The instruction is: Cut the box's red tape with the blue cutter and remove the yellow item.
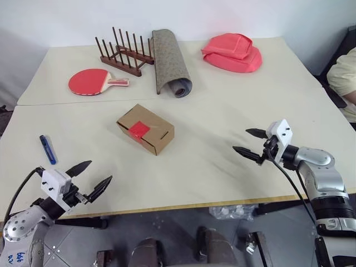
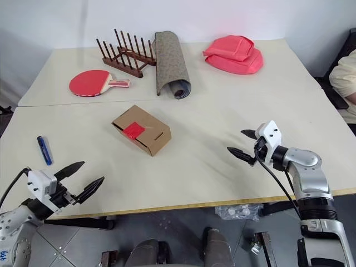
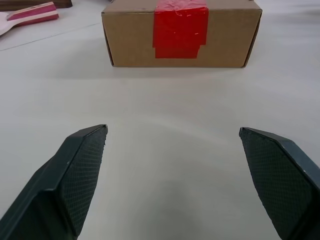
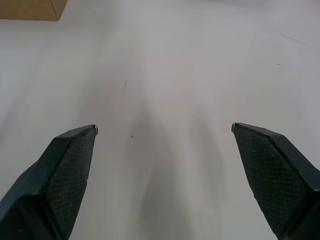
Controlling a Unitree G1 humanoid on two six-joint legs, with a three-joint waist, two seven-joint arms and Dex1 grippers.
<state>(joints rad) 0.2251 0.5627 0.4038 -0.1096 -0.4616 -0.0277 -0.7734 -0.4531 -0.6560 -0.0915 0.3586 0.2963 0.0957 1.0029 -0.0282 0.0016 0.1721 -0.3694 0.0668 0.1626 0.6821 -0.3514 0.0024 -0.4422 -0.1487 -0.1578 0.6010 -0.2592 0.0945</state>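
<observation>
Left hand (image 1: 94, 177) open, blue cutter (image 1: 48, 149) near — untouched

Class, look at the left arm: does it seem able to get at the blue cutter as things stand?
Probably yes. The left gripper is open and empty, and the blue cutter lies apart on bare table just to the left of its fingers, with nothing between them.

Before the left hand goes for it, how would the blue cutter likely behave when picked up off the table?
The blue cutter looks slim and stiff, so probably light and rigid. It lies flat on the table, leaving little to get under, so it may skid or pivot when nudged. The left hand is open, far wider than it.
</observation>
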